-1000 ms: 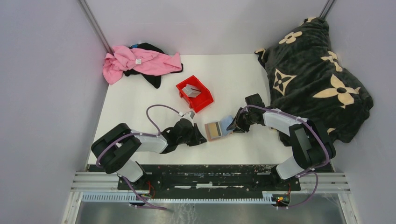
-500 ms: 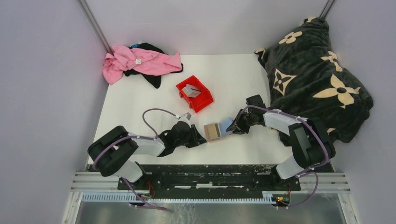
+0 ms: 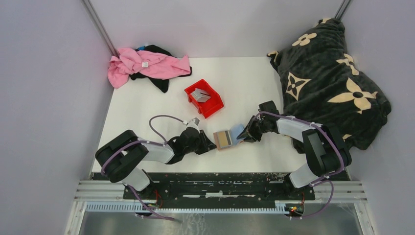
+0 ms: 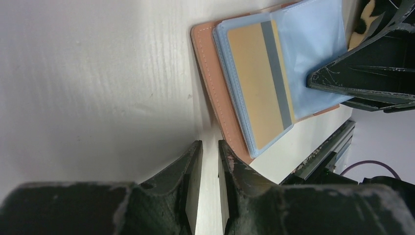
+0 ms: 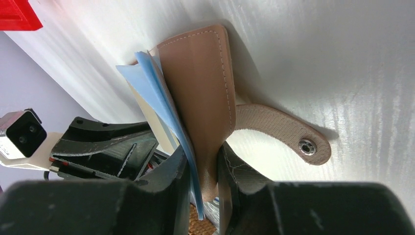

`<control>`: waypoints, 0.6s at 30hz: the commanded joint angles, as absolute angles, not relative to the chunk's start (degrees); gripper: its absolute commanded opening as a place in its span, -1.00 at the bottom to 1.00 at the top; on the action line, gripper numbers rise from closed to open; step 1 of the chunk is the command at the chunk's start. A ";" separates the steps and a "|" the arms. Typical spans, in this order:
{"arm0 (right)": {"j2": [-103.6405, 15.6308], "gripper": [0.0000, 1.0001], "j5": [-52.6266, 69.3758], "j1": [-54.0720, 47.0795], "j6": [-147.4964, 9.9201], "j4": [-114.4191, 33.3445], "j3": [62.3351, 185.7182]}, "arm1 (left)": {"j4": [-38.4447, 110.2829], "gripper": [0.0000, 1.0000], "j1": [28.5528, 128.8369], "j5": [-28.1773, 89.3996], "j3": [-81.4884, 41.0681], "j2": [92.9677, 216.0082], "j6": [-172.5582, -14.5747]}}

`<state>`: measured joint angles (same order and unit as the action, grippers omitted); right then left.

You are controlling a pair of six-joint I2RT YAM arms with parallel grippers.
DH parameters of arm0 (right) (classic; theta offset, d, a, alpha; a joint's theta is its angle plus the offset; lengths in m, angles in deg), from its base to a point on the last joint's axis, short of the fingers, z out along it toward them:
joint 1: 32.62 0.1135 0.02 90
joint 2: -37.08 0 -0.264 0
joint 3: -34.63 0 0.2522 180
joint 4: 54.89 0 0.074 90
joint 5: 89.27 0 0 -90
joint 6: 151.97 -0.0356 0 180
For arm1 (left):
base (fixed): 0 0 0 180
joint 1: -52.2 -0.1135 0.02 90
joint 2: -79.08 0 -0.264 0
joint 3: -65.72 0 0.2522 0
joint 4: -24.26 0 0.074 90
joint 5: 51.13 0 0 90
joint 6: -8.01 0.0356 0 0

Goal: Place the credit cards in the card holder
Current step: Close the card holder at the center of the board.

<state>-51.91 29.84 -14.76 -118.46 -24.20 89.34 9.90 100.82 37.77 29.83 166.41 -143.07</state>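
No text readable anywhere, white tag (image 3: 145,64) on pink cloth (image 3: 128,61) illegible

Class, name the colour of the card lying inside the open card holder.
The card is gold-yellow with a grey stripe; clearest in the left wrist view.

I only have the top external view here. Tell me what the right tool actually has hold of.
Observer: The right tool is clamped on the card holder, pinching its tan cover together with the blue sleeves.
Operator: Now tell me whether the left tool carries a card.
Observer: No. The left tool holds nothing; its jaws stand slightly apart over the table, beside the holder's edge.
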 commanded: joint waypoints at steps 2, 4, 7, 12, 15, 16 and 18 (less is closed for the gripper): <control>-50.54 -0.98 32.32 -15.05 -120.40 -25.87 89.76 | 20.62 -0.43 100.80 38.22 29.88 172.93 -143.35; -50.34 -0.98 32.37 -15.04 -120.63 -25.75 89.92 | 21.06 -0.44 100.72 38.00 29.52 173.81 -143.47; -50.49 -0.98 32.86 -15.07 -120.76 -25.84 89.72 | 20.91 -0.44 100.49 37.97 29.48 173.92 -143.41; -50.92 -0.98 33.04 -15.08 -120.33 -25.45 89.18 | 20.17 -0.41 100.40 38.73 29.10 173.69 -143.07; -51.09 -0.98 32.20 -15.05 -118.22 -23.68 89.40 | 18.82 -0.39 100.36 39.09 28.91 172.97 -143.09; -51.12 -0.98 31.83 -15.05 -117.53 -22.98 89.50 | 18.45 -0.39 100.36 39.32 28.88 172.49 -143.03; -51.08 -0.98 31.11 -15.05 -116.43 -21.96 89.46 | 17.66 -0.38 100.34 39.84 28.73 171.71 -142.84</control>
<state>-51.91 29.16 -15.69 -118.40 -23.94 89.34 8.35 100.38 36.19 27.21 170.00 -143.87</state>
